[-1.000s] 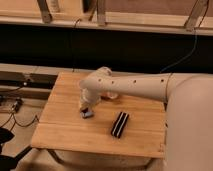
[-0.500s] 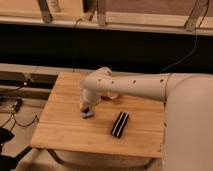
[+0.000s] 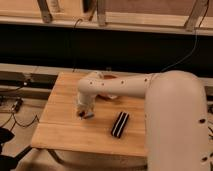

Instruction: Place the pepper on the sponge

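My gripper (image 3: pixel 84 110) points down at the left-middle of the wooden table (image 3: pixel 60 125), at the end of the white arm that reaches in from the right. Right under it lies the blue-grey sponge (image 3: pixel 88 115), mostly covered by the gripper. A small reddish-brown bit, the pepper (image 3: pixel 79 115), shows at the gripper's lower left edge, just by the sponge. Whether the pepper is held or rests on the sponge, I cannot tell.
A black block with white stripes (image 3: pixel 120 124) lies to the right of the sponge. An orange plate (image 3: pixel 111 78) peeks out behind the arm at the table's far edge. Cables (image 3: pixel 15 112) run over the floor to the left.
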Robot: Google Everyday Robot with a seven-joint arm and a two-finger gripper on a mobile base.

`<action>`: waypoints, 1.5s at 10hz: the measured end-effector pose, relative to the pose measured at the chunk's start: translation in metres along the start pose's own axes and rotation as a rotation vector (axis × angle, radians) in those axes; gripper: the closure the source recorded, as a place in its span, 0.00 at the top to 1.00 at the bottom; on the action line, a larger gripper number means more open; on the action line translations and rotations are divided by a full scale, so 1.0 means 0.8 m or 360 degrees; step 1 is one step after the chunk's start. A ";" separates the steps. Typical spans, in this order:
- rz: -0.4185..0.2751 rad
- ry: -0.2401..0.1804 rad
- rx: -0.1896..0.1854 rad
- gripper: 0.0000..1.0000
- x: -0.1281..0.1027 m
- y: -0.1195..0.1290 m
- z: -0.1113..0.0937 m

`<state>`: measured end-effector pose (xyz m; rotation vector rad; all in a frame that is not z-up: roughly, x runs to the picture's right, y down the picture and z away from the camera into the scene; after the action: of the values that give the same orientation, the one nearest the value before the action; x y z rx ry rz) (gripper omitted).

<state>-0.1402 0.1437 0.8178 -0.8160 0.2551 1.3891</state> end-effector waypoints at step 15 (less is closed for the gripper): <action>0.0159 0.0020 0.0107 0.41 -0.030 -0.045 0.030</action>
<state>-0.1188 0.1422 0.8620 -0.7650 0.3542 1.4614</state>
